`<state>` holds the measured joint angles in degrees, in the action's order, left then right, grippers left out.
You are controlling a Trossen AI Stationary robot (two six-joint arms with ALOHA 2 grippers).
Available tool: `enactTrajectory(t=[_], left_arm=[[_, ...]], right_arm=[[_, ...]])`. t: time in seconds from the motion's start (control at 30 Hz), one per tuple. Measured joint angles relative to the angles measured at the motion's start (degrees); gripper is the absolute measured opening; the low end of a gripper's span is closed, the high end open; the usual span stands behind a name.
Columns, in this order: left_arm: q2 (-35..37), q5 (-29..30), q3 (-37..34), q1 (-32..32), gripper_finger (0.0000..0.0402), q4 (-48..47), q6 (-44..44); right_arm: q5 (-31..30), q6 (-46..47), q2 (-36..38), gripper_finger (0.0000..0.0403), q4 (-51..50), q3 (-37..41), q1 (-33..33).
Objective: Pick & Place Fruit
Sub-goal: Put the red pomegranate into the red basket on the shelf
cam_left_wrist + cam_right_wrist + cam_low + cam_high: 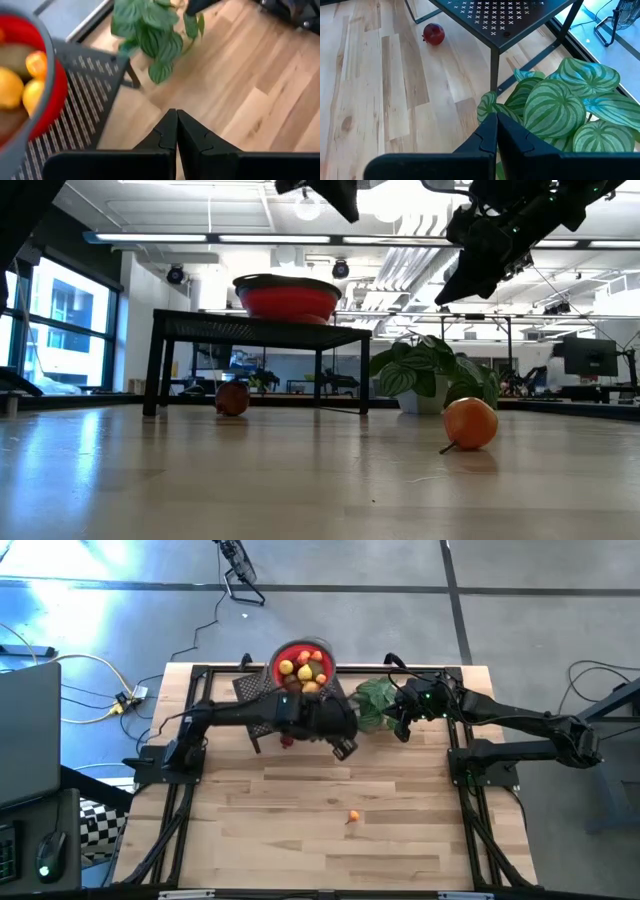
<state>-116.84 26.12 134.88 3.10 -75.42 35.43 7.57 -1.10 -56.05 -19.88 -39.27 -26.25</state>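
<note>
**Pale wood, two pieces of fruit left out**

Wooden bench (300,830), then the black mesh stand (505,15) carrying the red bowl (303,665) of fruit. Left pincer (345,749) clenched on nothing, beside the stand; right pincer (496,131) clenched, empty, over the plant (570,105). The dark red fruit (433,34) lies under the stand, the orange (353,817) in the open — likely light, hard, prone to roll; grip across the middle.

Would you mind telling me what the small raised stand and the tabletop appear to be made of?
The stand looks like black-painted metal: thin straight legs and a flat top punched with regular small holes, matte finish. The tabletop looks like pale wood: butt-jointed planks with visible grain and a light sheen, though a laminate cannot be ruled out.
</note>
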Motion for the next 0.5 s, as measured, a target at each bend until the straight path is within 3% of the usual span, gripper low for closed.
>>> enactTrajectory(t=[0.27, 0.5], left_arm=[[0.1, 3.0, -5.2, 6.6, 0.0000, 0.6, 11.0], [0.0, 5.4, -13.5, 11.8, 0.0000, 12.7, 19.1]], right_arm=[[0.0, -0.1, 0.0, 0.0002, 0.0, 0.0, 0.0], [0.0, -0.5, 0.0, 0.0002, 0.0, 0.0, 0.0]])
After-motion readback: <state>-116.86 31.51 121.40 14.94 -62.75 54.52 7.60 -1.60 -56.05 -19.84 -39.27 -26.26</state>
